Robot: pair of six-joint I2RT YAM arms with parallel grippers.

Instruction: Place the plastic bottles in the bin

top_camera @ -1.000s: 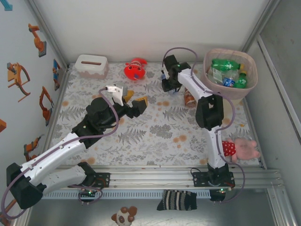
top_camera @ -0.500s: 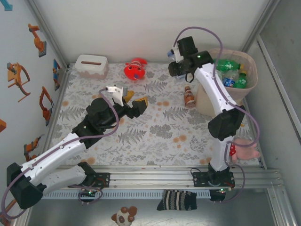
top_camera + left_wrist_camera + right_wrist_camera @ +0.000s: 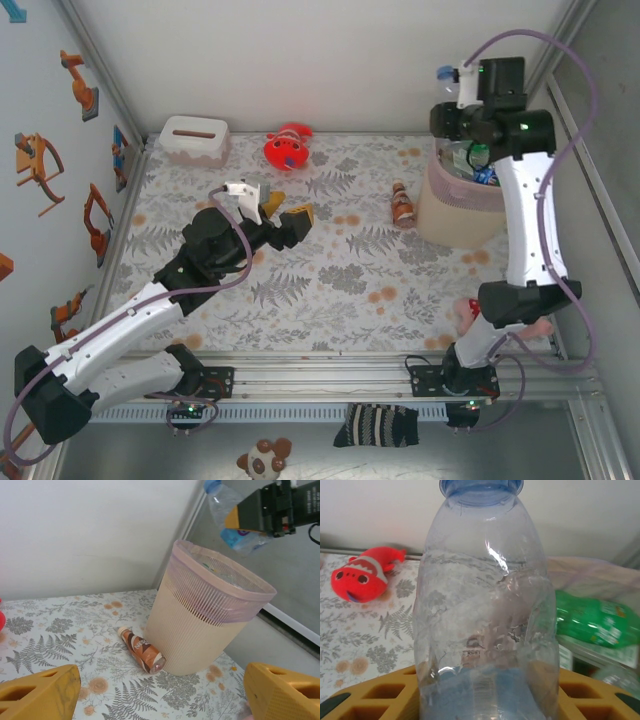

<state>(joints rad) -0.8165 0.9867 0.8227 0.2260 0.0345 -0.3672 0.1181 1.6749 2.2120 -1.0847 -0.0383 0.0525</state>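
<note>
My right gripper [image 3: 462, 95] is raised over the far-left rim of the pale pink bin [image 3: 455, 215], shut on a clear plastic bottle [image 3: 449, 81] with a blue cap. Up close in the right wrist view the clear bottle [image 3: 485, 605] stands between the yellow fingers [image 3: 370, 697], and a green bottle [image 3: 592, 622] lies in the bin behind it. A brown bottle [image 3: 402, 205] lies on the table against the bin's left side, also seen in the left wrist view as the brown bottle [image 3: 140, 649] beside the bin [image 3: 200, 630]. My left gripper [image 3: 285, 215] hovers open mid-table, facing sideways across the table.
A red plush fish [image 3: 288, 148] and a white tissue box [image 3: 193, 138] sit at the back of the table. A pink plush toy [image 3: 466, 310] lies by the right arm's base. Enclosure walls close in the left, back and right.
My right arm has carried the clear bottle up from the table and rightward to above the bin's rim. The left arm has stayed still.
</note>
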